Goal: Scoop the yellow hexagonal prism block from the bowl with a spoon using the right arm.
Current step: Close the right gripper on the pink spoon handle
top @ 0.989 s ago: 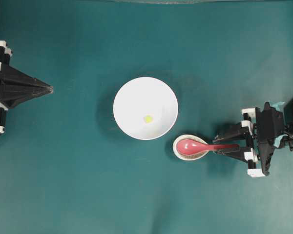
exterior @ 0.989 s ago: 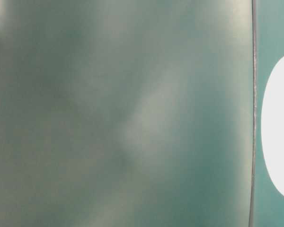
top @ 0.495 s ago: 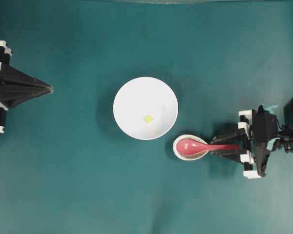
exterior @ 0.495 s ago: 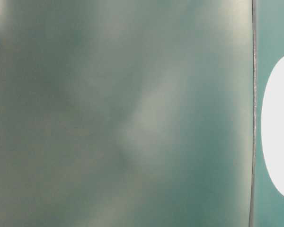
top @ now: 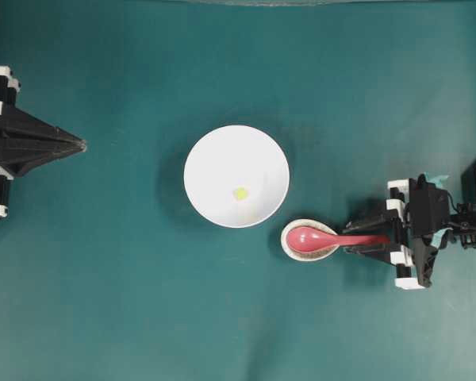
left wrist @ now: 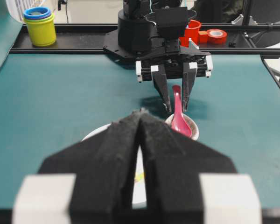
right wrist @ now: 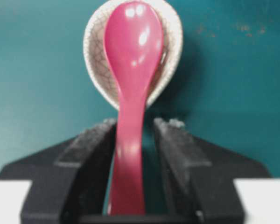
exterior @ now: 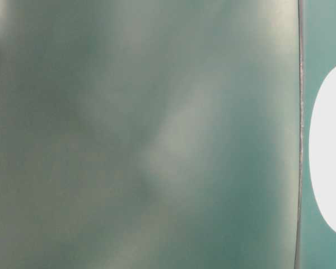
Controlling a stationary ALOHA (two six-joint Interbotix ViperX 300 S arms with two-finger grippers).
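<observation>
One spoon (right wrist: 130, 88) matters here: glossy, rigid, likely slippery, so I'd pinch mid-handle. Its scoop rests in the speckled dish (right wrist: 170, 56) just beside the bowl (top: 236, 176); its long axis runs from the dish away from the bowl. My right end effector (right wrist: 134, 158) is spread, straddling the handle; the left end effector (left wrist: 140, 154) is pressed together.

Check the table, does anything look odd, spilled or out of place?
Nothing is spilled or damaged. Only the table-level camera looks wrong: a blurred grey-green surface fills nearly its whole view, leaving a sliver of the white bowl at the right edge.
</observation>
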